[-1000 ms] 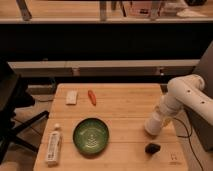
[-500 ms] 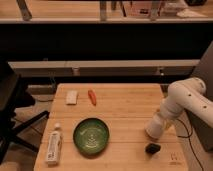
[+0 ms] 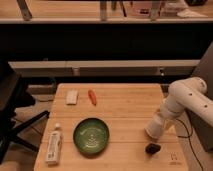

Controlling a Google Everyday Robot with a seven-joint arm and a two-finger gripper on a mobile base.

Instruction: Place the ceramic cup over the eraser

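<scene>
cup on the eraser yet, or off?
Off. The ceramic cup is tilted at the end effector, near the table's right edge, just behind the eraser, which lies uncovered.

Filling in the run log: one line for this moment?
gripper: at cup, right of bowl | cup: tilted, just behind eraser | eraser: uncovered, front right
</scene>
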